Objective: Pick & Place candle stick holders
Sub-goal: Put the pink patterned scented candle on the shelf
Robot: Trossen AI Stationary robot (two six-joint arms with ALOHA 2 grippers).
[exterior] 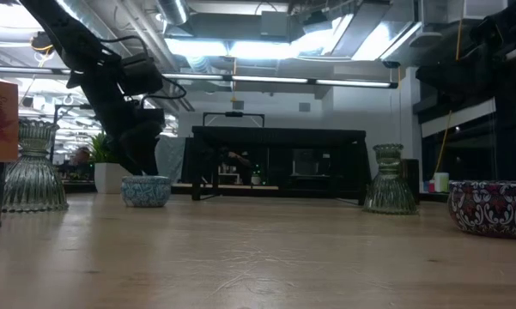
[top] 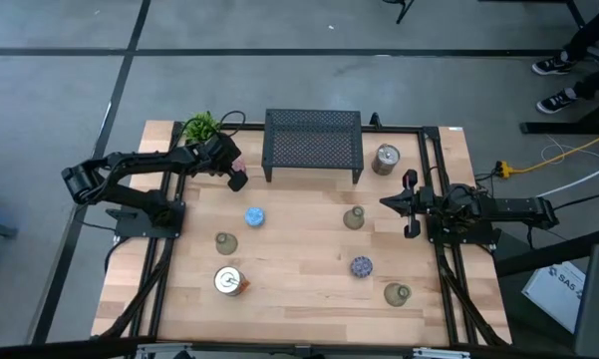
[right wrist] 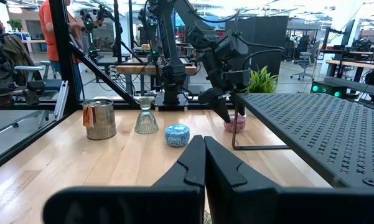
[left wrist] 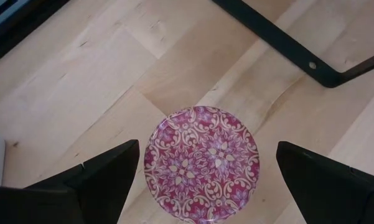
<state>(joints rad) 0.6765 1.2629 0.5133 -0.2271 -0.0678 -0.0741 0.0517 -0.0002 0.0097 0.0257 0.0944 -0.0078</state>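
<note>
While the right arm waits at the right side of the table [top: 279, 299], the left gripper [left wrist: 205, 180] hangs over a pink candle stick holder [left wrist: 201, 163] near the left leg of the black wire-mesh rack [top: 313, 146]. Its 2 fingers [left wrist: 96, 180] stand wide open, 1 on each side of the holder, and they do not touch it. In the left wrist view, the pink holder sits on the wood and its patterned top is fully visible between the fingers.

The right gripper [right wrist: 203, 163] is closed and holds nothing; its fingers are pressed together and point toward the middle of the table.

The other holders stand apart on the table: a light blue holder [top: 255, 215], an olive-grey holder [top: 225, 242], a shiny silver holder [top: 229, 281], a second olive-grey holder [top: 354, 218], a speckled dark blue holder [top: 362, 266], a third olive-grey holder [top: 398, 293] and a silver holder [top: 386, 159] just beside the right end of the rack. A small green plant [top: 201, 127] stands at the back left corner.
</note>
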